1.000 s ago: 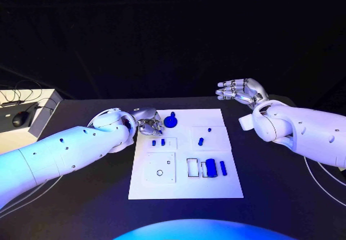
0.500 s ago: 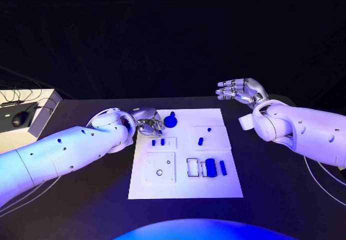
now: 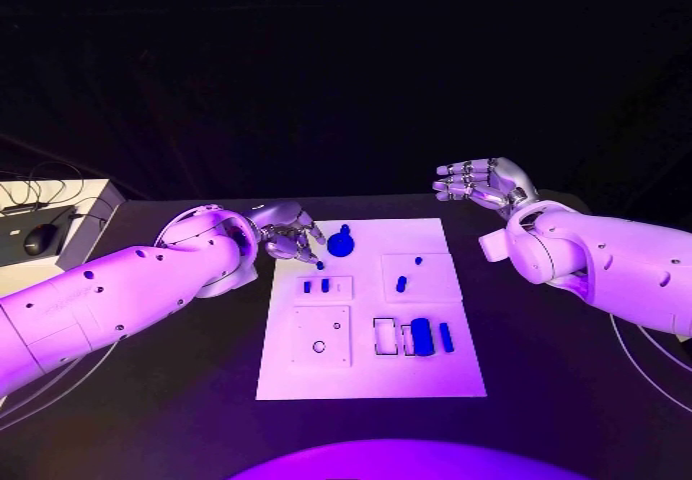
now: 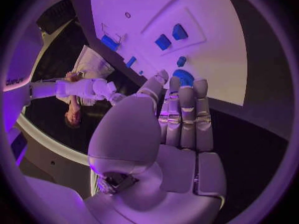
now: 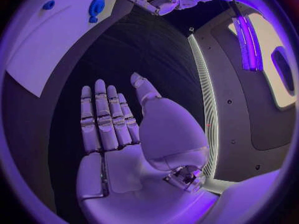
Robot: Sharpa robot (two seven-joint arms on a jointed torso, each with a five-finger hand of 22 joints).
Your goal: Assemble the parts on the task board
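Head view, left to right: the left hand [image 3: 289, 237] hovers at the board's [image 3: 368, 375] far left corner, fingers curled — whether they pinch anything I cannot tell. Just beside it lies a round blue part [image 3: 342, 242]; smaller parts [image 3: 421, 335] sit mid-board. The right hand [image 3: 483, 184] waits well apart, fingers spread, empty. Judging so, the left hand is lifting away — next, withdraw to the left.

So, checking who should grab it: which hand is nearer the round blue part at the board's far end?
Left hand, right beside the round blue part. Right hand is off the board.
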